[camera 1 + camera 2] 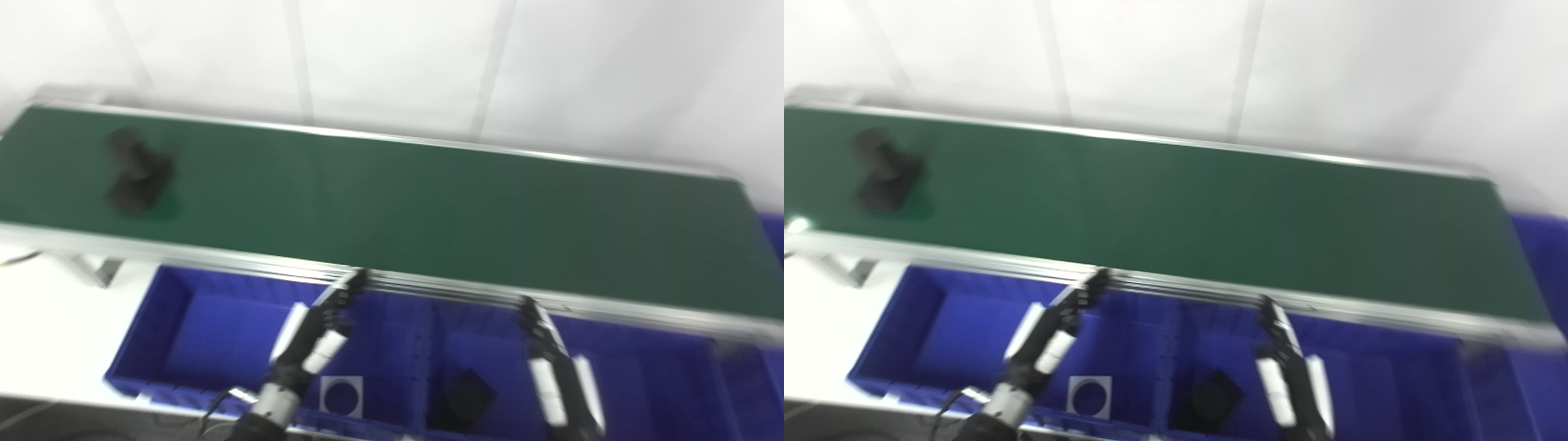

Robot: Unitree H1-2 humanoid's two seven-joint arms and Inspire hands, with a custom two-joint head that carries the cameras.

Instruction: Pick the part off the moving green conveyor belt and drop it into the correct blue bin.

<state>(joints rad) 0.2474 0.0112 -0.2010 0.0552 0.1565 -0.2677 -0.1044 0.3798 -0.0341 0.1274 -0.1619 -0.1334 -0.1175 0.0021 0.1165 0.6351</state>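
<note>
A black part [138, 171] lies on the green conveyor belt [398, 208] near its left end; it also shows in the right eye view [885, 171]. My left hand [318, 334] is open and empty, held over the left blue bin [177, 318], fingers reaching toward the belt's near rail. My right hand [551, 361] is open and empty over the middle blue bin [478, 343]. Both hands are far right of the part. The picture is blurred.
A black part [462, 401] lies in the middle bin. A white label with a dark circle [341, 396] marks the left bin's front. A further blue bin [674, 380] lies to the right, another [773, 229] beyond the belt's right end. White wall behind.
</note>
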